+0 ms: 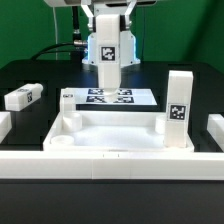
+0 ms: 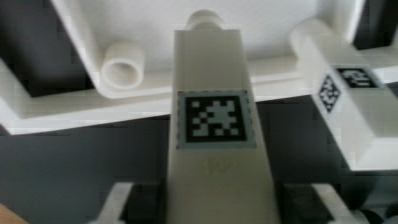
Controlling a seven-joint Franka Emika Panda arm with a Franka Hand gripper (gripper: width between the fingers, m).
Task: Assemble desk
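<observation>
— What is gripped in the jaws?

— A square white leg (image 1: 108, 62) of the desk is pinched between the two fingers of the gripper (image 1: 108, 42). The jaws are closed on its sides. The leg hangs down from them, clear of the black table (image 1: 30, 75), with its black-and-white tag turned towards the exterior camera. In the wrist view the same leg (image 2: 214, 90) is seen running out from between the fingers (image 2: 125, 200).

— And where is the rest of the desk seen?

— The desk top (image 1: 110, 128), a white tray, is laid flat below the jaws and nearer the exterior camera. In the wrist view it is seen under the far end of the held leg, with a round corner socket (image 2: 128, 70) just beside that leg. A second leg (image 1: 180, 110) is stood upright at a corner of the tray, to the exterior view's right of the jaws. A third leg (image 1: 22, 97) is laid on its side on the table, well to the exterior view's left of the jaws. The marker board (image 1: 110, 97) is laid flat behind the tray, towards the robot's base.
</observation>
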